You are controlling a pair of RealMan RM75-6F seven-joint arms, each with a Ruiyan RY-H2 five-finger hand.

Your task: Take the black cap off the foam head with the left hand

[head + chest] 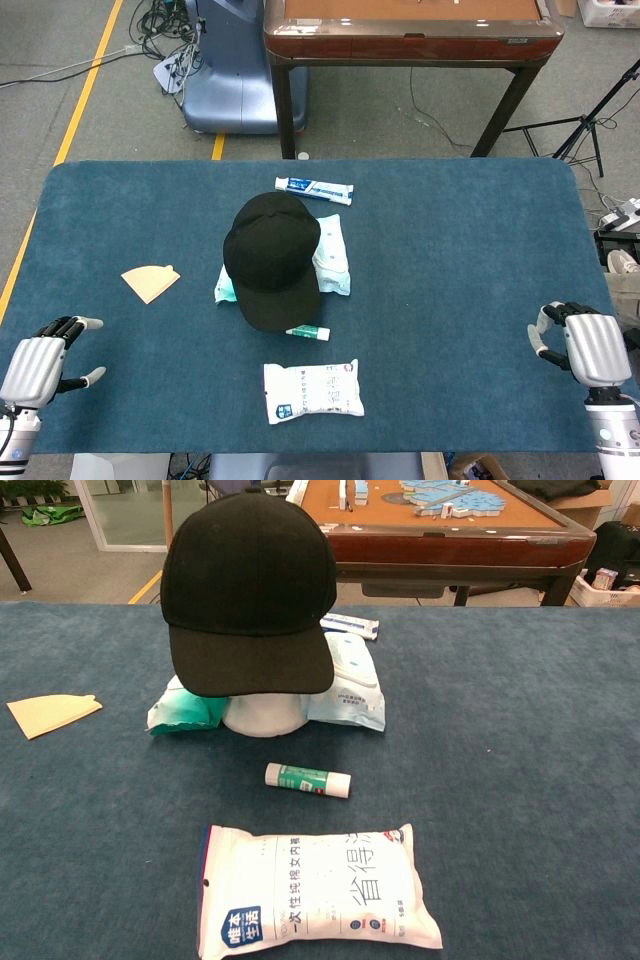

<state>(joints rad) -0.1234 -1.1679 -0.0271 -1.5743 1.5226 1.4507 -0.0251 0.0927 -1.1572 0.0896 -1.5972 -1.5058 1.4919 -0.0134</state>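
The black cap sits on the white foam head in the middle of the blue table, brim toward me; only the head's base shows under the brim. My left hand hovers near the table's front left corner, fingers apart and holding nothing, far from the cap. My right hand hovers at the front right edge, fingers also apart with nothing in them. Neither hand appears in the chest view.
Wipe packs and a teal pack lie around the foam head. A glue stick and a white tissue pack lie in front. A tan paper filter lies left, a toothpaste box behind.
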